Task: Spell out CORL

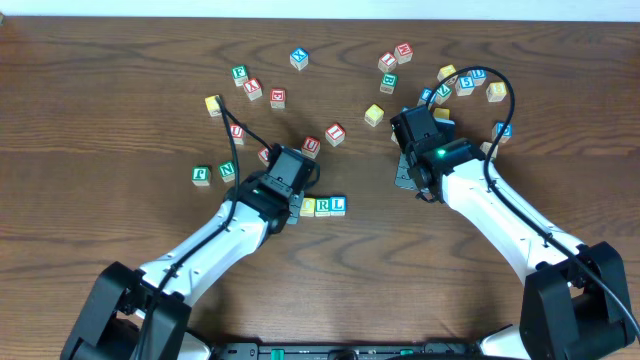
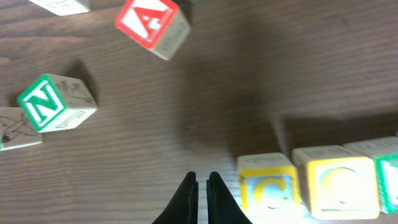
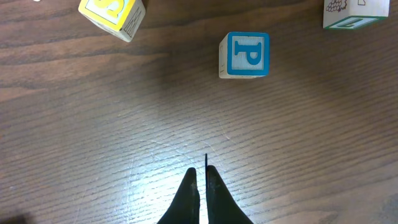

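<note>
A row of cubes lies at mid-table. In the left wrist view it starts with a yellow C cube (image 2: pixel 268 186), then a yellow O cube (image 2: pixel 336 182) and the green edge of the R cube (image 2: pixel 388 183). From overhead I see the yellow O cube (image 1: pixel 308 207), the R cube (image 1: pixel 323 206) and the blue L cube (image 1: pixel 338 205). The C cube is mostly hidden under my arm. My left gripper (image 2: pixel 200 180) (image 1: pixel 288 205) is shut and empty, just left of the C cube. My right gripper (image 3: pixel 201 173) (image 1: pixel 413 130) is shut over bare wood, holding nothing.
A green N cube (image 2: pixel 43 102) and a red-lettered cube (image 2: pixel 149 22) lie beyond the left gripper. A blue P cube (image 3: pixel 244 55) and a yellow cube (image 3: pixel 112 14) lie ahead of the right gripper. Several more cubes are scattered across the far half of the table (image 1: pixel 100 80).
</note>
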{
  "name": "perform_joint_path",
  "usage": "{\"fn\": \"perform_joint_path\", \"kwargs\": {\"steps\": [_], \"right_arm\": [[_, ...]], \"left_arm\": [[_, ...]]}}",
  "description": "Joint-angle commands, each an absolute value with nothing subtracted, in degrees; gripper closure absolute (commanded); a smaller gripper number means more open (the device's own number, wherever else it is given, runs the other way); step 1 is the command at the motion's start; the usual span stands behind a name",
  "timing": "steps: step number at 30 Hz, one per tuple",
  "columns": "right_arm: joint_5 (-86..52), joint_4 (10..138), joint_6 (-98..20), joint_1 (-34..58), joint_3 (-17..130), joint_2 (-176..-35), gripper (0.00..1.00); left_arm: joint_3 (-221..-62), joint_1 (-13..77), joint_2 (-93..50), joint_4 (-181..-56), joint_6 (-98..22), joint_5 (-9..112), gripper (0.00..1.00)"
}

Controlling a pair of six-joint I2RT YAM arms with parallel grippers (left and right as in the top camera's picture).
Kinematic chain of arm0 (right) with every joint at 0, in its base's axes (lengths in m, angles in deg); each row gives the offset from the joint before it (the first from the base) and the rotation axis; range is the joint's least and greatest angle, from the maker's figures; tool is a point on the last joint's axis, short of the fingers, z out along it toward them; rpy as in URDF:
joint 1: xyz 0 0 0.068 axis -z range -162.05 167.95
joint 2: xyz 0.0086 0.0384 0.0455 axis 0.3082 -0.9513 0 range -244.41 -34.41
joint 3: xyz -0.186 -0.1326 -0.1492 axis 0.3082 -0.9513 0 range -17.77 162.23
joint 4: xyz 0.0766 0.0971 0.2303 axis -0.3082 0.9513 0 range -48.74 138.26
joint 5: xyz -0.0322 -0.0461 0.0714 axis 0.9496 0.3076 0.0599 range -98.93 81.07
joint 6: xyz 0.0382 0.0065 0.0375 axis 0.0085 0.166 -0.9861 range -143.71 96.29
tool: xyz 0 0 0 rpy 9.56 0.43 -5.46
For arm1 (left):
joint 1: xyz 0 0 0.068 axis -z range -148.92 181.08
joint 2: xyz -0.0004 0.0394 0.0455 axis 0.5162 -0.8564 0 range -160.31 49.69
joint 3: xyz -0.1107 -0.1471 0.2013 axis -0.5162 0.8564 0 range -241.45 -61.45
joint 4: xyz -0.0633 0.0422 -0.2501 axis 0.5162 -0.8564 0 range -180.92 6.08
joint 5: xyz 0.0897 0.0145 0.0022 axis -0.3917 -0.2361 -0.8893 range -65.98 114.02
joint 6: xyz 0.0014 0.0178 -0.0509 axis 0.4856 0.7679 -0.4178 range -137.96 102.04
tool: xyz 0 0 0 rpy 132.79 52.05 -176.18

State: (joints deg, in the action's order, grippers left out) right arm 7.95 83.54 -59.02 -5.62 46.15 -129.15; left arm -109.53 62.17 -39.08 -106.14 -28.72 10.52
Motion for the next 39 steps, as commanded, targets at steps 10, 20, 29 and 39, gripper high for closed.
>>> {"fn": "perform_joint_path", "kwargs": {"steps": [10, 20, 29, 39], "right_arm": [[8.7, 83.8, -58.3, -5.4, 47.0, -128.5, 0.99], [8.7, 84.0, -58.3, -5.4, 47.0, -128.5, 0.99], [8.7, 84.2, -58.3, -5.4, 47.0, -128.5, 0.99], [8.7, 84.3, -58.3, -5.4, 47.0, -128.5, 0.99]], "left_arm": [[-105.5, 59.9, -39.4, -102.8, -29.9, 11.8, 0.93], [-105.5, 59.9, -40.3, -102.0, -29.7, 16.0, 0.93], [-105.5, 59.9, -40.3, -101.8, -28.5, 19.2, 0.93], [-105.5, 59.9, -40.3, -101.8, -27.8, 20.6, 0.93]]}}
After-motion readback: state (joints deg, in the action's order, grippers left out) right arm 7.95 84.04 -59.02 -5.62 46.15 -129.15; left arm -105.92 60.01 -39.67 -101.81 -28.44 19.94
